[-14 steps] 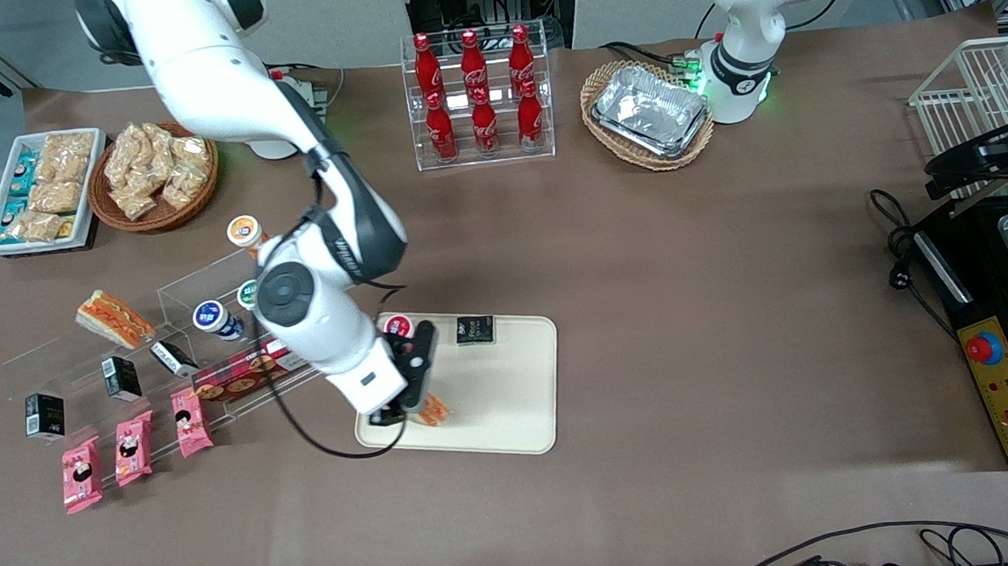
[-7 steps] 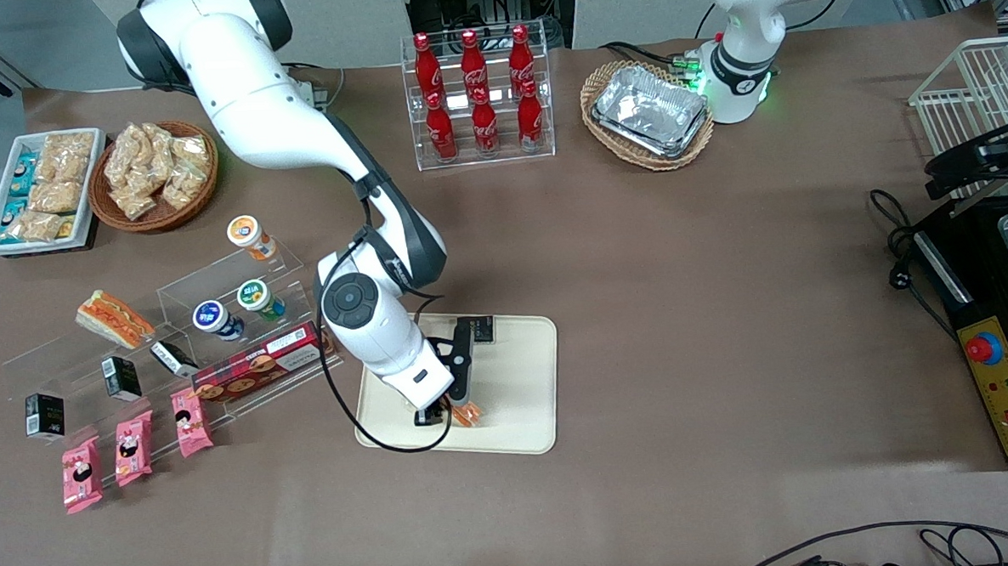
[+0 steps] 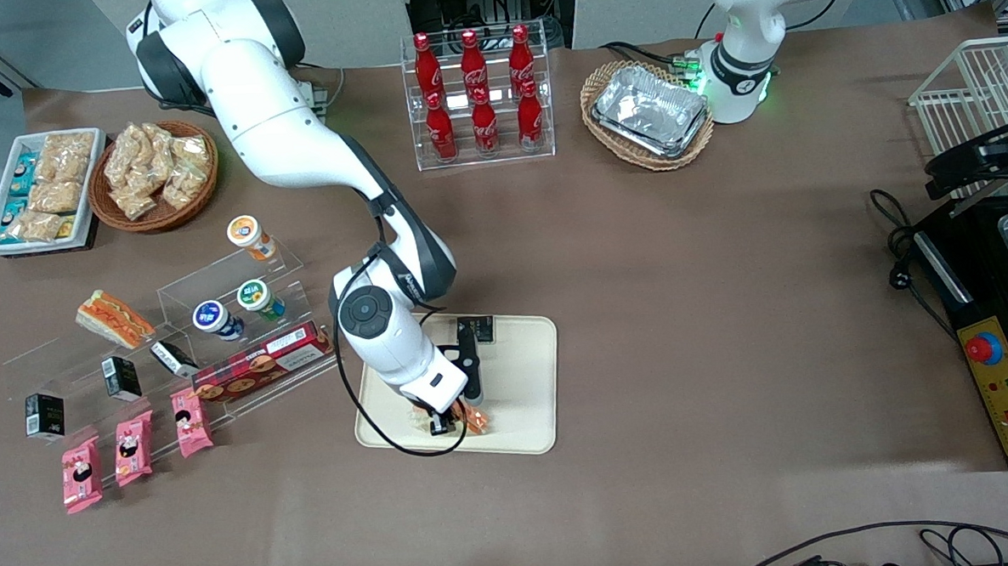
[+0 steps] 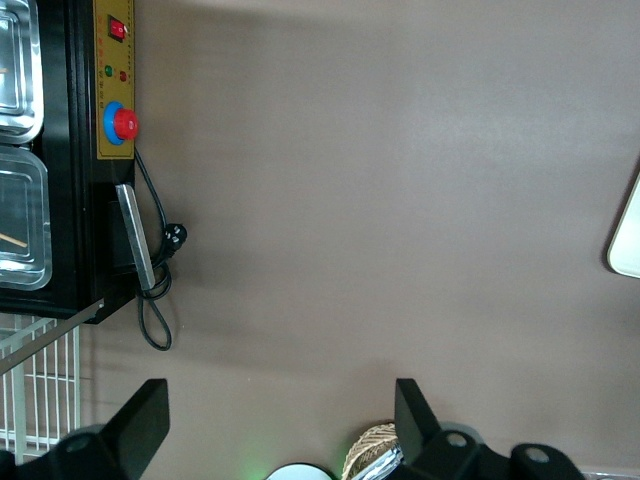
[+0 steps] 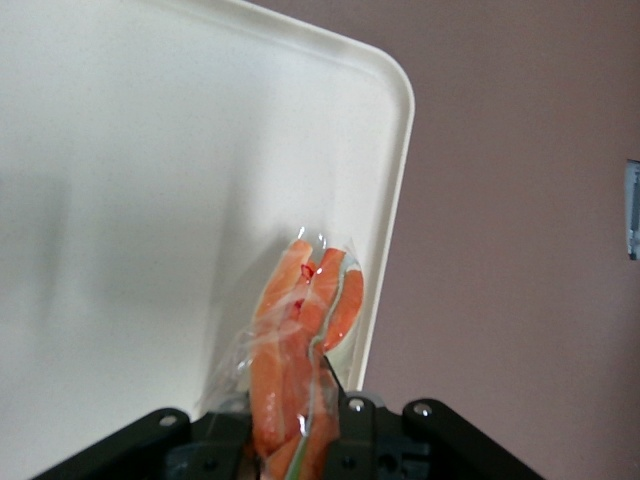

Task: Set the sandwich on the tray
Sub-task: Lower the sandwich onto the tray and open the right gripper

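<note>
The sandwich (image 3: pixel 477 419) is a clear-wrapped pack of orange layers with a thin green stripe. It hangs between the fingers of my right gripper (image 3: pixel 455 422), which is shut on it. The gripper sits low over the cream tray (image 3: pixel 517 384), close to the tray's rim nearest the front camera. In the right wrist view the sandwich (image 5: pixel 300 345) sticks out from the gripper (image 5: pixel 295 452) over the tray (image 5: pixel 150 200), near a rounded corner. I cannot tell whether its tip touches the tray floor.
A small black box (image 3: pixel 476 328) lies on the tray's edge farthest from the camera. Toward the working arm's end stands a clear shelf with a wedge sandwich (image 3: pixel 112 318), cups, a red cookie box (image 3: pixel 265 361) and pink packs (image 3: pixel 128 444). A cola rack (image 3: pixel 479 97) and foil-tray basket (image 3: pixel 648 111) stand farther back.
The right arm has carried the sandwich over the tray toward the parked arm's end and nearer the camera, and has come lower. The sandwich has stayed in the gripper.
</note>
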### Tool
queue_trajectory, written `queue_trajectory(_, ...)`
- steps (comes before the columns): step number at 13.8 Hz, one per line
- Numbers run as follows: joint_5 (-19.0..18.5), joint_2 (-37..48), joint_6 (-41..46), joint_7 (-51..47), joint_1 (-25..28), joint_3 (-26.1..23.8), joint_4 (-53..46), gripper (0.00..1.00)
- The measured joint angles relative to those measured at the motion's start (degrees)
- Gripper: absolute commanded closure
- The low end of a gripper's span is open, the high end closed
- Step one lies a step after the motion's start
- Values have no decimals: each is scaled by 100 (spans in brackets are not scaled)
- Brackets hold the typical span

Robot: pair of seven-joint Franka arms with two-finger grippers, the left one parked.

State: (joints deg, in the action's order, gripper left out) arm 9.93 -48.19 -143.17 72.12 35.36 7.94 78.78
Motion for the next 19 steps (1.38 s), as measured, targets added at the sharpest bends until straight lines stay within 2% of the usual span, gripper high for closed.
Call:
queue_trajectory(1,0,-65,-78,18,16,0,-2,56)
queue_trajectory(2,-1,-125,-169,20,33,0,-5,1)
queue_trajectory(13,1,-156,-239,19,54,34,-211,0)
queue_trajectory(19,7,202,243,17,34,52,-260,0)
